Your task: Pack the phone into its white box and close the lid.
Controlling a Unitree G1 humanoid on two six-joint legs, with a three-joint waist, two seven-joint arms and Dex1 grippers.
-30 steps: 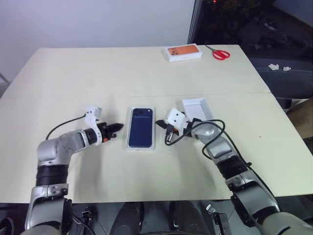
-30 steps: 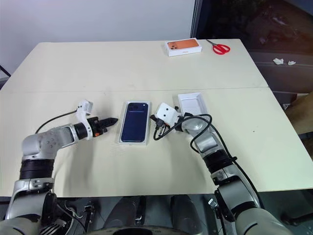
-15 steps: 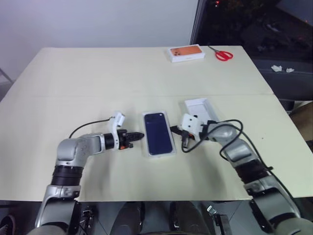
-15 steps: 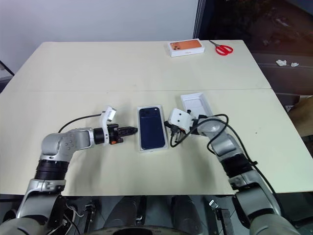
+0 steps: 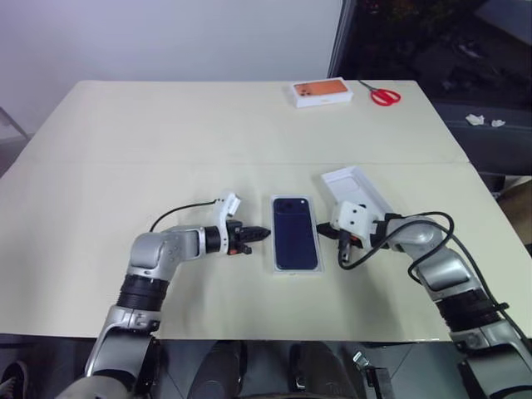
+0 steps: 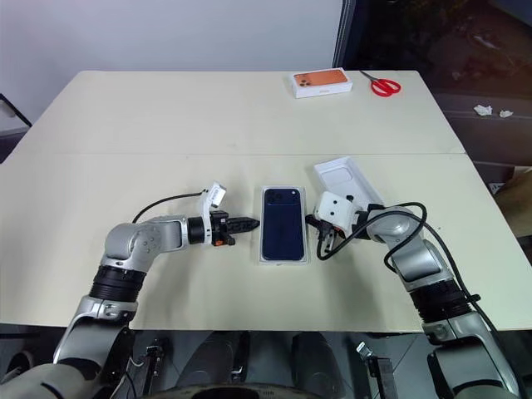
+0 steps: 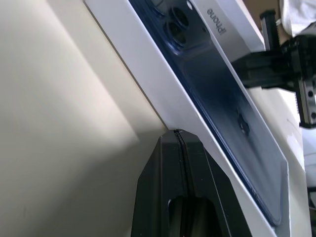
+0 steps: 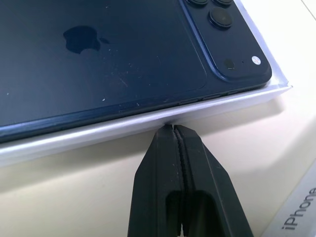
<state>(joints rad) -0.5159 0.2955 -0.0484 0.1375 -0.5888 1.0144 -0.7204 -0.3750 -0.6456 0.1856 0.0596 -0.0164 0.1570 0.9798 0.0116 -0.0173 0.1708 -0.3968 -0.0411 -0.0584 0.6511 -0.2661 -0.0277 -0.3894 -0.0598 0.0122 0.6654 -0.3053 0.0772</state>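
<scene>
- The slim dark navy-blue phone [image 5: 295,232] lies back up in the shallow white cardboard box [image 5: 295,268], near the middle of the cream table [image 5: 208,125].
- At its nine o'clock the left gripper [image 5: 259,234] has its black fingers [image 7: 170,163] pressed together, holding nothing, tips at the box's rim.
- At three o'clock the right gripper [image 6: 311,220] likewise has its fingers [image 8: 173,148] pinched together and empty, tips against the opposite rim.
- The deeper white cardboard lid [image 5: 353,186] lies open side up at two o'clock from the phone, just beside the right gripper.
- An orange-topped white box [image 5: 322,91] and red-handled scissors [image 5: 382,95] lie at the table's far edge.
</scene>
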